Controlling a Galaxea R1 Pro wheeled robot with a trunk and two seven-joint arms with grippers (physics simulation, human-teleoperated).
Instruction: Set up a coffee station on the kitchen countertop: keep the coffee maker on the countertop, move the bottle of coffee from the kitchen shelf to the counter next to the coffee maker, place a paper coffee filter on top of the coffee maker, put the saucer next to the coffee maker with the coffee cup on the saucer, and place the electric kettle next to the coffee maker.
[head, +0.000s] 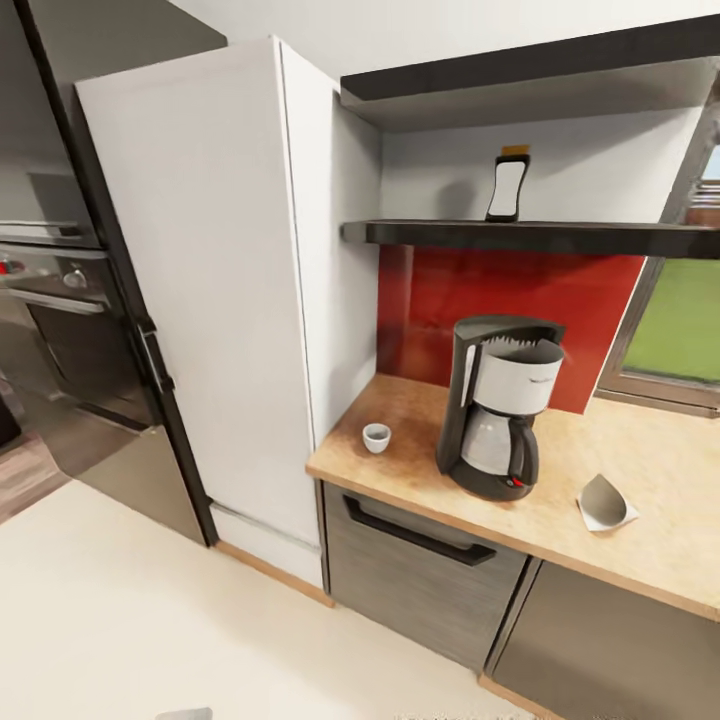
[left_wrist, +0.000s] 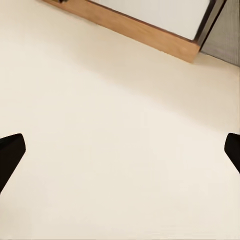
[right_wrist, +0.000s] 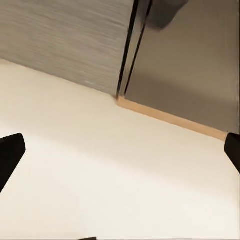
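Observation:
The coffee maker (head: 500, 420) stands on the kitchen countertop (head: 420, 470), black with a silver upper body and a glass carafe. To its left sits the small white coffee cup (head: 376, 437), near the counter's left end. The paper coffee filter (head: 605, 503) lies on the counter to the machine's right. Above, the bottle of coffee (head: 508, 185) stands upright on the kitchen shelf (head: 540, 237). The saucer and the electric kettle are out of view. My left gripper (left_wrist: 120, 155) and right gripper (right_wrist: 120, 155) are both open over the cream floor, holding nothing.
A tall white cabinet (head: 230, 300) rises left of the counter, with a built-in oven (head: 60, 300) further left. Grey cabinet fronts (head: 420, 560) and a wooden plinth (right_wrist: 170, 117) sit under the worktop. A thicker dark shelf (head: 530, 65) hangs above, and a window (head: 680, 320) is at right.

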